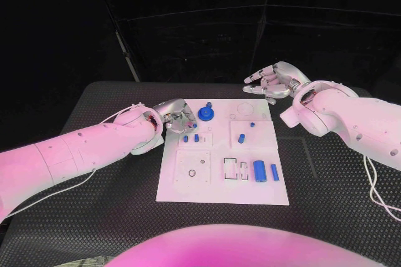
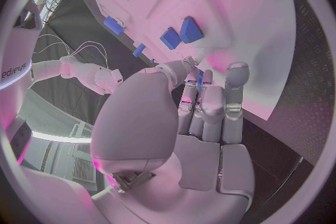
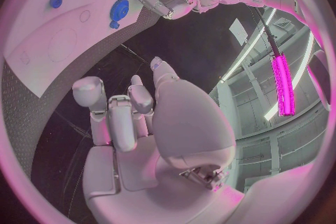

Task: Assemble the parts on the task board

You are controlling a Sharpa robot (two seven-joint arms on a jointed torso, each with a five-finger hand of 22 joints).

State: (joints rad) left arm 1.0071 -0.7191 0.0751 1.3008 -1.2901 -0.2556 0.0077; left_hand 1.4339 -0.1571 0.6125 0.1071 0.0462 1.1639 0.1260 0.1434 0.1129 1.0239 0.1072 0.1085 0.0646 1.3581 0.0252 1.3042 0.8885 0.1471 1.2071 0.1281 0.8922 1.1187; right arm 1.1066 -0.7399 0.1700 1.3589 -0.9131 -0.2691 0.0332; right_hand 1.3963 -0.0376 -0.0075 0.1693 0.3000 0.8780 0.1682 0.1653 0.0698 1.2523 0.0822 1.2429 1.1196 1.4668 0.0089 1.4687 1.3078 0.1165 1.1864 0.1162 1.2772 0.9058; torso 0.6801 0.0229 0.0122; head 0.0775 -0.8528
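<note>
The white task board [image 1: 251, 189] lies in the middle of the table. My left hand [image 1: 174, 117] is at the board's left edge, and its thumb and fingertips pinch a small blue part [image 2: 200, 79] just above the board. Beside them a blue gear [image 1: 206, 114] stands on the board; it also shows in the right wrist view [image 3: 120, 8]. Two small blue blocks [image 1: 190, 138] sit just in front of that hand. My right hand [image 1: 272, 80] hovers beyond the board's far right corner, fingers apart and holding nothing.
More blue parts lie on the board: two small pegs [image 1: 247, 132] right of centre, and a cylinder [image 1: 260, 170] and a thin bar [image 1: 274, 172] near the front right. A white cable [image 1: 50, 191] trails from my left arm over the black mat.
</note>
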